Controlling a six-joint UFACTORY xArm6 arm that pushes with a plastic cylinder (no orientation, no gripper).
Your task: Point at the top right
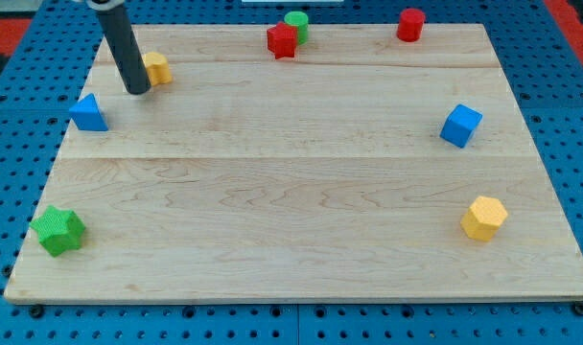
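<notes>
Rod tip (138, 91) upper left, leaning top-left.

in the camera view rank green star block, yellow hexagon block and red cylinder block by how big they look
1. Green star block and yellow hexagon block: look alike, both near the view's bottom.
2. Red cylinder block: smallest, though it lies farther up.

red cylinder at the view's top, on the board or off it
On. The red cylinder stands just inside the wooden board's top edge.

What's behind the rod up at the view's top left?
A yellow block sits just behind my tip, showing on the rod's right side. The rod covers the block's left part, so its full shape and whether the tip touches it cannot be told. A blue block lies lower left, apart.
</notes>
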